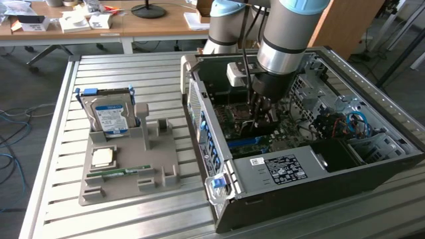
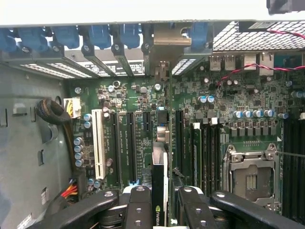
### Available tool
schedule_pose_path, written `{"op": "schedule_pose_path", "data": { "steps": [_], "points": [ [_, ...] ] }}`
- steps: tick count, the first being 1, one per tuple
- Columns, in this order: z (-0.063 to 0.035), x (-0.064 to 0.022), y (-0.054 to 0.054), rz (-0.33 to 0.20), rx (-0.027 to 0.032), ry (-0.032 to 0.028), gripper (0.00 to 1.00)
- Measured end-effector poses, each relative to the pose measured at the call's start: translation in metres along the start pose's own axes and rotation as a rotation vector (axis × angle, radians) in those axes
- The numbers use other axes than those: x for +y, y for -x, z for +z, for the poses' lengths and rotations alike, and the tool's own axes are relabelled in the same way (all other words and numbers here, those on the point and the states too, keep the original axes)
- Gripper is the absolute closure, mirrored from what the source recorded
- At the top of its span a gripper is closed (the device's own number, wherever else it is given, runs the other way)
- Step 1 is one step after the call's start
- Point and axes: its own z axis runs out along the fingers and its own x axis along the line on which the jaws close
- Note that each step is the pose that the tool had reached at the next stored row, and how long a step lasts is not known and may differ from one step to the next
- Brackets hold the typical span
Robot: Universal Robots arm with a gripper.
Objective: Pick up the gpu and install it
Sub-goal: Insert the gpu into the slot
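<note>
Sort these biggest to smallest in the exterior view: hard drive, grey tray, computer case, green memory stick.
1. computer case
2. grey tray
3. hard drive
4. green memory stick
No two look alike in size.

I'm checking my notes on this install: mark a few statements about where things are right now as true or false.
1. The gripper grips the gpu inside the computer case. True.
2. The hard drive lies inside the case. False: it stands in the grey holder on the table.
3. A memory stick lies on the holder. True.
4. The case is closed. False: it is open, with the motherboard visible.
</note>
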Motion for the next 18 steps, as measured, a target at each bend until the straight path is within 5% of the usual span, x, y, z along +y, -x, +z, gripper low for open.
{"op": "schedule_pose_path", "data": {
  "steps": [18],
  "points": [
    [0.0015,0.0010,-0.0001,0.000,0.0001,0.0000,0.74]
  ]
}}
